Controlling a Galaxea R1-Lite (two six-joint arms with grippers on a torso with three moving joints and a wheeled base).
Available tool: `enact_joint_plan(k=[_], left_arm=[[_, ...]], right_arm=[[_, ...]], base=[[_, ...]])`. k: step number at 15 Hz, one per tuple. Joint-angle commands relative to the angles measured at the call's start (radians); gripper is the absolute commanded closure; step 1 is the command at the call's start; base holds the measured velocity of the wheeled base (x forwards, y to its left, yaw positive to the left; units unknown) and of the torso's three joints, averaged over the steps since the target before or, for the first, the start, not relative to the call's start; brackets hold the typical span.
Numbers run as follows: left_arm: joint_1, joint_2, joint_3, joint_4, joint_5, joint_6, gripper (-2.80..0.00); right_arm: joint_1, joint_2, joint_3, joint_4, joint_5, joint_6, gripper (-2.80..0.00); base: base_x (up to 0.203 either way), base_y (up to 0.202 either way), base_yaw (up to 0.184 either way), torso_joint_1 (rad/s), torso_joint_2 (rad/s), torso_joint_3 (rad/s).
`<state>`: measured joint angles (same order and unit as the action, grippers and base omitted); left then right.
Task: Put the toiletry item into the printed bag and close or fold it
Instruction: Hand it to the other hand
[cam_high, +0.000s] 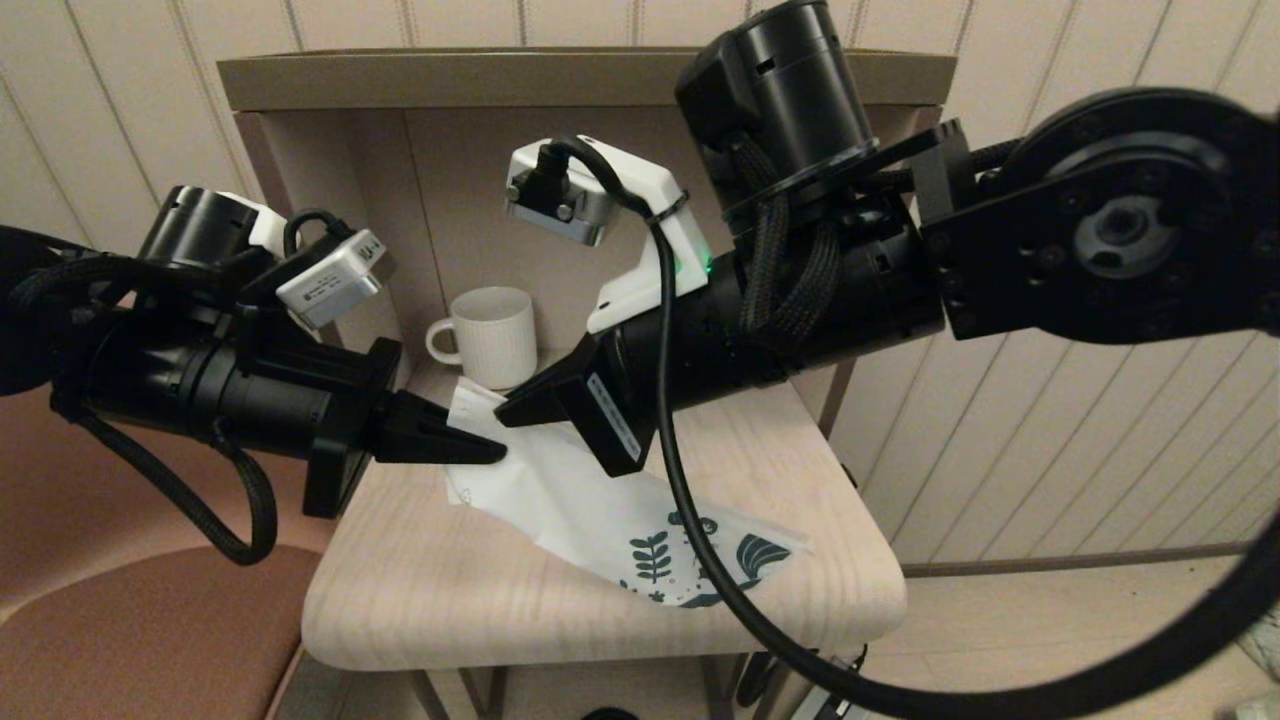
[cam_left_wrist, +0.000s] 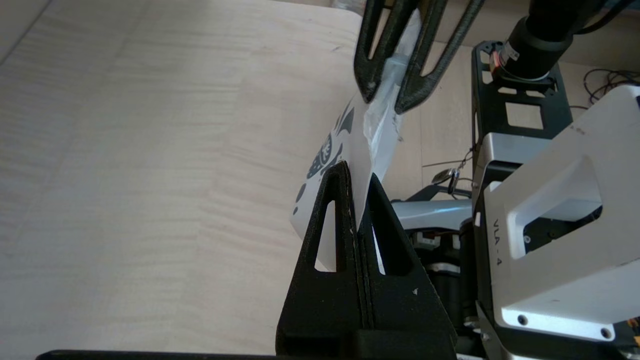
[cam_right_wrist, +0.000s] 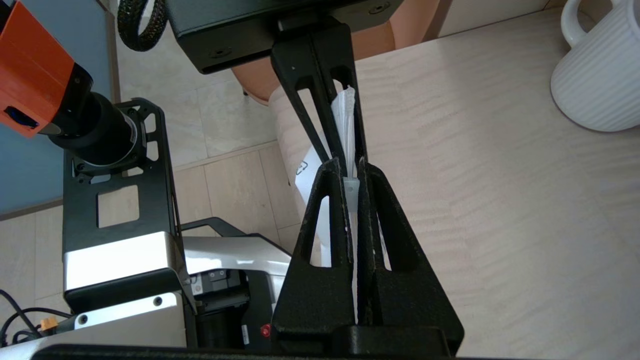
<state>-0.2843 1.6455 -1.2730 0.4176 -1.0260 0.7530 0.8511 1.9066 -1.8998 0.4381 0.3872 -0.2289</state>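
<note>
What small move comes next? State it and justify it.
Probably open the left gripper to let go of the bag while the right one keeps hold. Both the left gripper and right gripper are shut on the printed bag at its plain end, lifted near the mug; no tube shows.

Head view: looks forward and down over both arms onto the bench (cam_high: 430, 590). Each wrist view is set close behind its own hand, facing the other. The printed bag (cam_high: 600, 510) is shared by all three.

One printed bag (cam_high: 590, 505); one mug (cam_high: 492, 336) (white, ribbed); two grippers.
</note>
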Motion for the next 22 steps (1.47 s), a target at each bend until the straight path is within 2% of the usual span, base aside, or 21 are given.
enact_joint_plan(k=[1, 2, 3, 10, 13, 16, 19, 22], left_arm=[[0.000, 0.005, -0.003, 0.003, -0.005, 0.002, 0.00], [0.000, 0.007, -0.003, 0.001, -0.004, 0.006, 0.00], [0.000, 0.004, 0.002, 0.001, -0.002, 0.011, -2.80], [0.000, 0.002, 0.006, -0.007, -0.002, 0.029, -2.80], [0.000, 0.014, -0.006, -0.010, 0.000, 0.060, -2.80], [0.004, 0.026, -0.003, 0.003, 0.014, 0.110, -2.80], [0.004, 0.025, 0.002, 0.048, 0.091, 0.187, -2.80], [0.004, 0.030, -0.053, 0.075, 0.132, 0.202, -2.80]], right_arm=[[0.002, 0.009, -0.002, 0.002, 0.002, -0.003, 0.00], [0.003, 0.016, -0.002, 0.002, 0.002, -0.003, 0.00], [0.003, 0.017, -0.002, 0.001, 0.002, -0.003, 0.00], [0.005, 0.026, -0.021, 0.015, 0.002, -0.011, 0.00], [0.003, 0.022, -0.043, 0.076, 0.002, -0.046, 0.00], [0.000, 0.025, -0.042, 0.074, 0.002, -0.047, 0.00], [0.001, 0.022, -0.030, 0.074, 0.002, -0.051, 0.00], [0.001, 0.010, -0.024, 0.076, 0.002, -0.050, 0.00]], base=[[0.000, 0.000, 0.000, 0.000, 0.00, 0.000], [0.000, 0.000, 0.000, 0.000, 0.00, 0.000], [0.000, 0.000, 0.000, 0.000, 0.00, 0.000], [0.000, 0.000, 0.000, 0.000, 0.00, 0.000], [0.000, 0.000, 0.000, 0.000, 0.00, 0.000], [0.000, 0.000, 0.000, 0.000, 0.00, 0.000], [0.000, 0.000, 0.000, 0.000, 0.00, 0.000], [0.000, 0.000, 0.000, 0.000, 0.00, 0.000]])
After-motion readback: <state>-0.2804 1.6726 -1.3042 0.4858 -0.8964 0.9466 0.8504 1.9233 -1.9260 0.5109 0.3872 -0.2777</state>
